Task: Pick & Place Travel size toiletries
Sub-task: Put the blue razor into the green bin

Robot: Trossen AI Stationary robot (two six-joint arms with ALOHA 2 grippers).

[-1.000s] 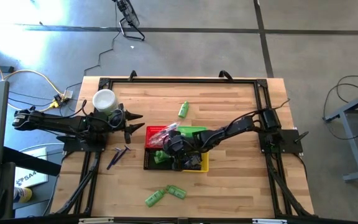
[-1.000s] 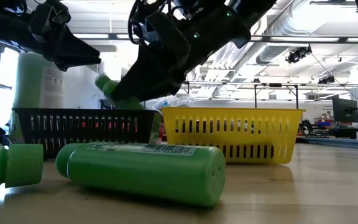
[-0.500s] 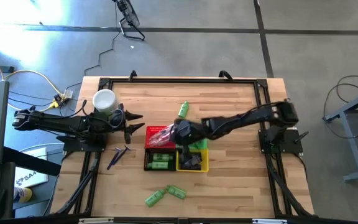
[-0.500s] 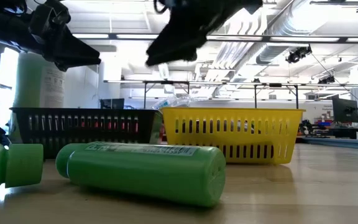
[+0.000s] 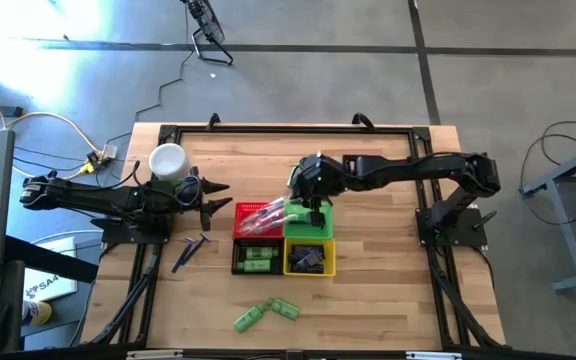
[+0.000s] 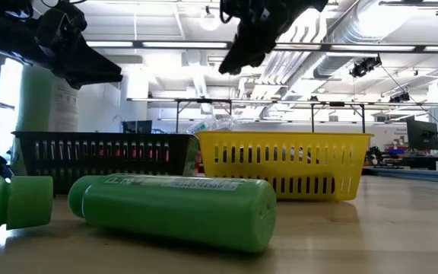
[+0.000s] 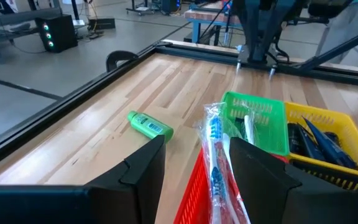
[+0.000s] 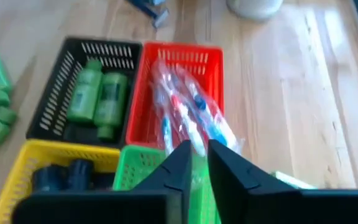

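One camera hangs high and looks straight down on the whole wooden worktop (image 5: 368,290). One sits low on it, close behind a lying green plastic bottle (image 6: 173,209). Each wrist camera looks past its own fingers. All see the yellow slotted plastic basket (image 5: 309,258).

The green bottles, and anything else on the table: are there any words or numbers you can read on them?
None can be read.
Green bottle lying in front in the low view: label print too small and blurred.
Green bottle in the left wrist view: label blurred.
White cup: print too small.
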